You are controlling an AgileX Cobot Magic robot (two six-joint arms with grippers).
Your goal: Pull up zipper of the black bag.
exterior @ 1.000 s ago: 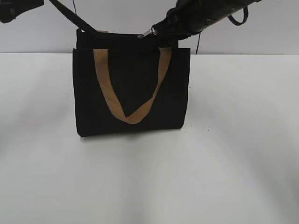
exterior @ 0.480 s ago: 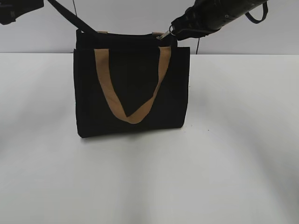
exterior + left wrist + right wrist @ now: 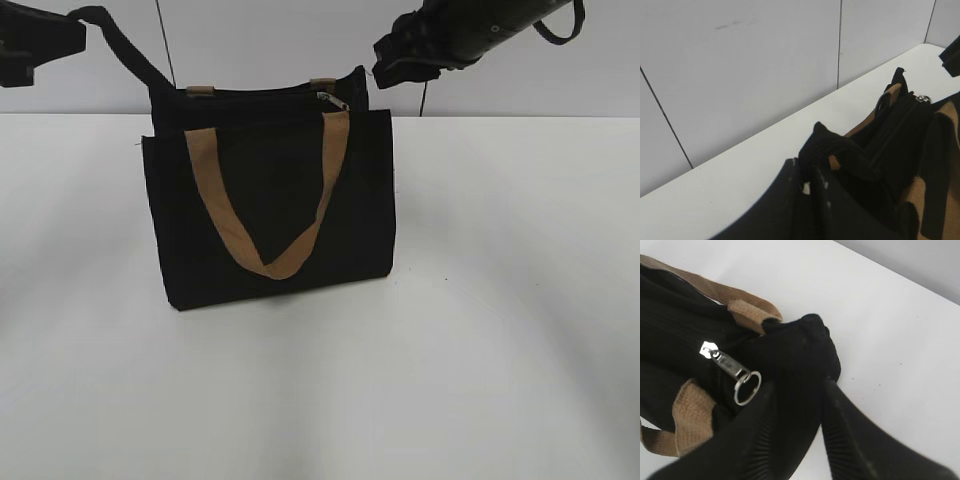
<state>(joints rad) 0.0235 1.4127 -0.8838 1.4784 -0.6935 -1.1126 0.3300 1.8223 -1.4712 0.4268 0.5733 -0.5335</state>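
The black bag [image 3: 270,200] stands on the white table, its tan V-shaped handle on the front. The zipper [image 3: 335,99] lies at the right end of the top zip line, its pull tab with ring hanging loose [image 3: 742,382]. The slider [image 3: 707,349] also shows small in the left wrist view [image 3: 923,98]. My right gripper [image 3: 388,62] is open just right of the bag's top corner. In its wrist view the gripper [image 3: 800,385] straddles the bag's black end tab [image 3: 805,340] without holding the pull. My left gripper [image 3: 70,30] is shut on the bag's black strap [image 3: 825,145], which curves slack up and left.
The white table [image 3: 500,300] spreads in front of and beside the bag. A grey panelled wall [image 3: 260,40] stands close behind. Tan strap tabs [image 3: 200,90] sit on the bag's top edge.
My right gripper drew the zipper pull rightward along the top, then let it go; the pull now hangs down. The bag shifted left and the left gripper came down with the strap.
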